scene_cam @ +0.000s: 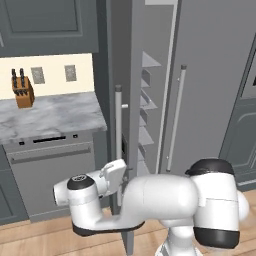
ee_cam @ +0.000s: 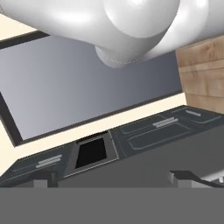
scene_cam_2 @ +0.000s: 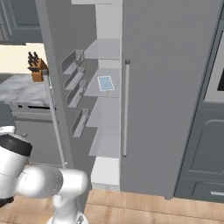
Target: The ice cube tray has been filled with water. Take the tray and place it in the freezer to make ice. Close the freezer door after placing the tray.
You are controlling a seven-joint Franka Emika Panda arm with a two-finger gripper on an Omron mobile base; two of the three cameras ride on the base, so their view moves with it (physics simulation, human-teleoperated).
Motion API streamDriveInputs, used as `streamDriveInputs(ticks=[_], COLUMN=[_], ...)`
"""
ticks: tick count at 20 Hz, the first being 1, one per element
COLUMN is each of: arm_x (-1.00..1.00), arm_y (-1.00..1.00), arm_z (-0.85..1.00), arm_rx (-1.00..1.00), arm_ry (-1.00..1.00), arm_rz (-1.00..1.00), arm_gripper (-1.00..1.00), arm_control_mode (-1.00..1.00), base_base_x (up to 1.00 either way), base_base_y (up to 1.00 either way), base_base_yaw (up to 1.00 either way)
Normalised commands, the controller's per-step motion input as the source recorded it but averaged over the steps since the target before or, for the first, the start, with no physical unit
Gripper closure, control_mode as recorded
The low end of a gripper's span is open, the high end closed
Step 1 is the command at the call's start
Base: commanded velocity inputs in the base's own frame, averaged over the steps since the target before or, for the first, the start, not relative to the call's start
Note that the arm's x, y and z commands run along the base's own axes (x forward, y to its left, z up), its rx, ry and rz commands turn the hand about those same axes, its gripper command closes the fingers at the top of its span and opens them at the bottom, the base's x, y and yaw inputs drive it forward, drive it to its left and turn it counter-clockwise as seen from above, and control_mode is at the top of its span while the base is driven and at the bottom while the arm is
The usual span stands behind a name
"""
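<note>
I see the flat white ice cube tray (scene_cam_2: 105, 82) with its pale blue cells of water (scene_cam_2: 105, 82) already lying on a middle pale grey shelf of the tall narrow grey freezer (scene_cam_2: 107, 109), long axis running front to back into the compartment. I judge placement done; the door closure remains. The tall narrow grey freezer door (scene_cam: 120, 100) stands open, swung out edge-on toward the base, with its long vertical silver bar handle (scene_cam: 118, 145) on the side facing the dishwasher. The white arm's wrist sits low, just beside the lower part of that handle, on the handle side of the door, so the compartment lies beyond the door from the tool (ee_cam: 116, 178). The coming move turns on pushing the door panel across toward the compartment, away from the grey marbled worktop (scene_cam: 50, 117) with the wooden knife block (scene_cam: 23, 90). The wider plain grey door (scene_cam_2: 170, 87) next to the freezer is shut and clear of the swing. In the hand view the two dark fingertips rise well apart with nothing between them; I read the tool as spread and empty. The arm's own elbow, near the door's foot, is the likeliest obstruction.
</note>
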Motion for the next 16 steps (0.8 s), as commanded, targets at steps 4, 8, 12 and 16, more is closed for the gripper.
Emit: streamDriveInputs(ticks=[4,8,12,16], arm_x=[0.0,0.07,0.16,0.32], arm_y=[0.0,0.0,0.0,0.0], arm_z=[-0.28,-0.06,0.0,0.0], arm_rx=[0.0,0.0,0.0,0.0], arm_ry=[0.0,0.02,0.04,0.03], arm_rz=[0.0,0.0,0.0,0.0], arm_gripper=[-1.0,-1.0,-1.0,-1.0], arm_control_mode=[-1.0,-1.0,-1.0,-1.0], base_base_x=[0.0,0.0,0.0,0.0], base_base_y=[0.0,0.0,0.0,0.0], base_base_yaw=[0.0,0.0,0.0,0.0])
